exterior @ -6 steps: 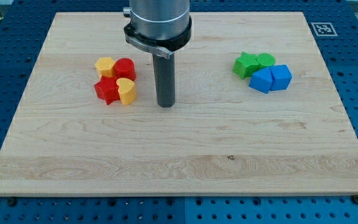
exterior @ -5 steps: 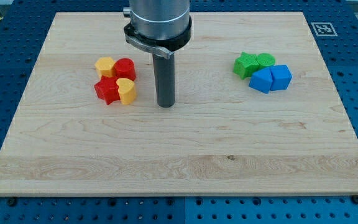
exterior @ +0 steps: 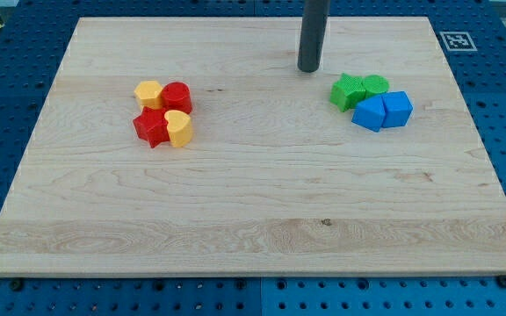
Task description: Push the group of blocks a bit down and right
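My tip point(exterior: 309, 68) rests on the board near the view's top, just up and left of the right-hand group, apart from it. That group holds a green star-like block point(exterior: 348, 91), a green round block point(exterior: 375, 85), a blue block point(exterior: 370, 113) and a blue cube-like block point(exterior: 397, 108), all touching. On the view's left sits a second group: a yellow block point(exterior: 148, 92), a red round block point(exterior: 177, 96), a red star-like block point(exterior: 152, 126) and a yellow heart-like block point(exterior: 180, 128).
The wooden board point(exterior: 253, 219) lies on a blue perforated table. A black and white marker tag point(exterior: 456, 40) sits at the board's top right corner.
My tip has moved from beside the red and yellow group up and to the right, and now stands near the green blocks. No block has moved.
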`<state>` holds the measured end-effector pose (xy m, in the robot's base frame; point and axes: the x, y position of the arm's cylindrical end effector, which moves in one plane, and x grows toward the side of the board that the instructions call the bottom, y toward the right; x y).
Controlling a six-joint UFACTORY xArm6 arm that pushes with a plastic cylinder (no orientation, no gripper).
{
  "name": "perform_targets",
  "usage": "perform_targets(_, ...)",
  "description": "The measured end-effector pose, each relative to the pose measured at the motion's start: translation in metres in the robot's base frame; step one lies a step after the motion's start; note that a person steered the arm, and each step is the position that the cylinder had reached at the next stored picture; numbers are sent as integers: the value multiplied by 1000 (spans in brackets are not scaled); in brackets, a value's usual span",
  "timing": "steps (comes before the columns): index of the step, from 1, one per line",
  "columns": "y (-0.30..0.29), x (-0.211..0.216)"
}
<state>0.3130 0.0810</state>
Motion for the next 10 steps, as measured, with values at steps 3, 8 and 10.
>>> perform_targets(3, 57, 47)
perform_targets(8, -23, 50)
perform_targets(10, 21, 98)
